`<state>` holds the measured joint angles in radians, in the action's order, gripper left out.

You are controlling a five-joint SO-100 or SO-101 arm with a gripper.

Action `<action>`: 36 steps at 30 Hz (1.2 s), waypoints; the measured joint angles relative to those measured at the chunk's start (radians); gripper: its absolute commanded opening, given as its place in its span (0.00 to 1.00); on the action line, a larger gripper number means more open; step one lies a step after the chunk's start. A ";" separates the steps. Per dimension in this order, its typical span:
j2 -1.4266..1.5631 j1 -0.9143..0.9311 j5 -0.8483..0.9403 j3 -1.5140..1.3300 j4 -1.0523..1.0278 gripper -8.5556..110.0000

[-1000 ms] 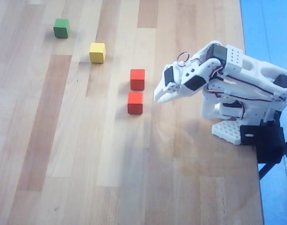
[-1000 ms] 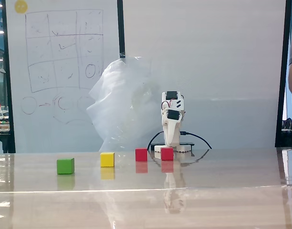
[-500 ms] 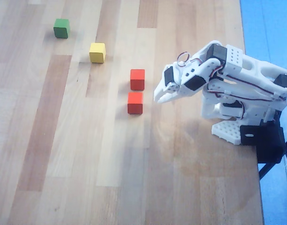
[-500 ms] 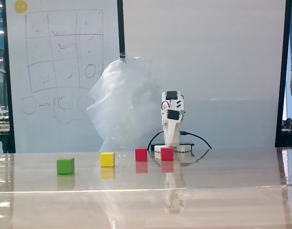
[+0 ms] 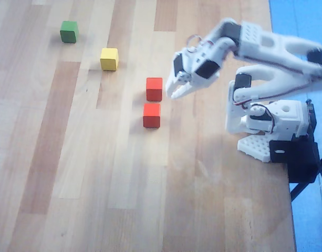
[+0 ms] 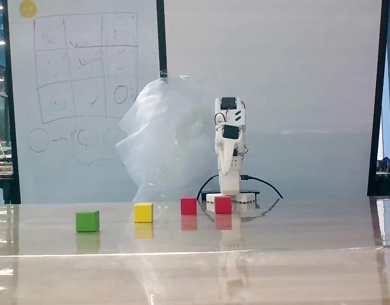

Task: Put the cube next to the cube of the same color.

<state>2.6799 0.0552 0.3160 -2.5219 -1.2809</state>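
We saw two small red wooden cubes lying just beside each other on the pale plank table (image 5: 71,157), a narrow gap between them. In the overhead view the cube (image 5: 152,115) sat below the cube of the same color (image 5: 154,88); in the fixed view they stood side by side, with a glossy reflection beneath each. Their faces looked matte and their edges square. A yellow cube (image 5: 109,59) and a green cube (image 5: 69,31) lay further off, well apart from each other. The white plastic gripper (image 5: 176,90) hung above the table, near the upper red cube but touching nothing. Its pointed fingers were parted only a little, and it held nothing. Behind the arm stood a whiteboard (image 6: 80,95) and a crumpled clear plastic sheet (image 6: 163,140).
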 measured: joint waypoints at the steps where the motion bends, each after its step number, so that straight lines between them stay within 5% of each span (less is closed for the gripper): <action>1: -0.049 0.000 0.000 0.046 -0.021 0.07; 18: -0.469 -0.060 0.000 0.296 -0.127 0.31; 36: -0.933 0.014 0.035 0.460 -0.035 0.31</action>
<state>1.7472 0.0690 0.3513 -2.0617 -1.3162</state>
